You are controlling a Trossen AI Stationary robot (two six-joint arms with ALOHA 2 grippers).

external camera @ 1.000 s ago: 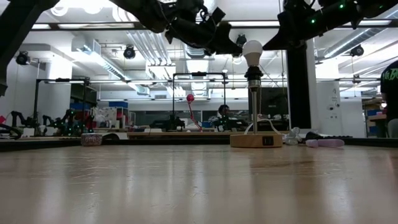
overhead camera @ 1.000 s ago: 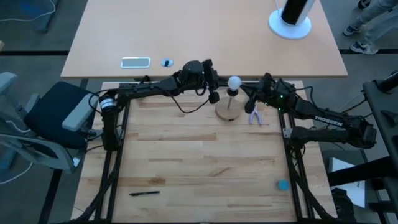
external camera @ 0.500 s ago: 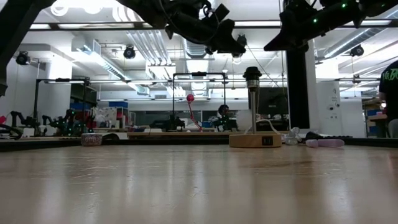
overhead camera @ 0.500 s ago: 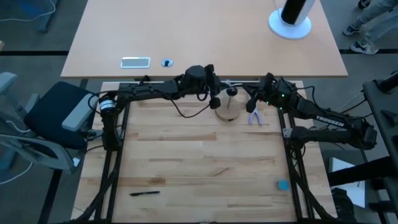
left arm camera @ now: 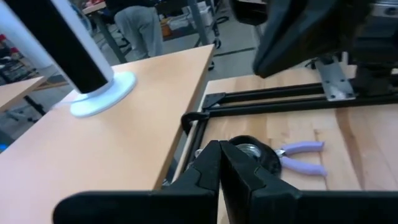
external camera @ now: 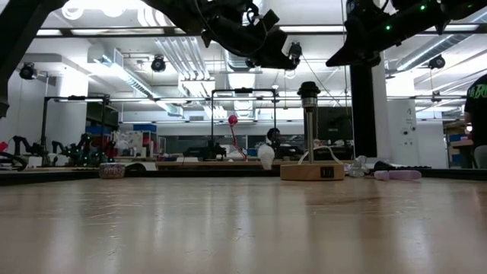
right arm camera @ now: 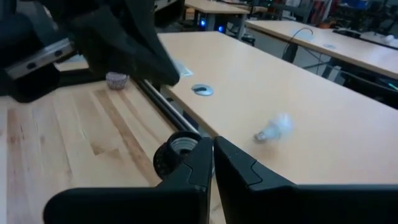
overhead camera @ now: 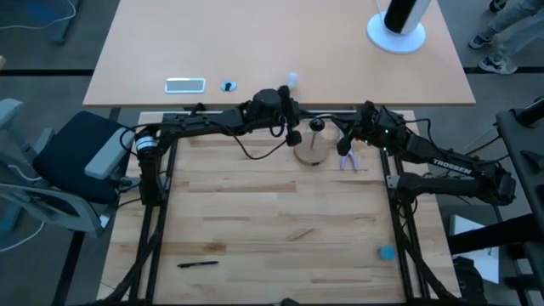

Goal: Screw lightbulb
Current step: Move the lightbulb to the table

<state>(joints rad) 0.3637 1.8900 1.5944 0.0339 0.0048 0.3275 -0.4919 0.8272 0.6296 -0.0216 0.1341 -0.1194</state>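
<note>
1. The lightbulb (overhead camera: 292,79) has left the socket it sat in a second ago; it now lies on the tan desk (overhead camera: 255,51), at 12 o'clock from the left gripper (overhead camera: 294,133).
2. Bare desk surrounds it; the frame rail is near.
3. Left gripper closed, empty, beside the wooden disc (overhead camera: 312,153).
4. Right gripper (overhead camera: 343,146) closed, empty.

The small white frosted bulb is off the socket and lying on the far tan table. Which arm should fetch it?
Probably left: the left gripper, shut and empty, sits nearer the small white frosted bulb than the right gripper, also shut.
</note>
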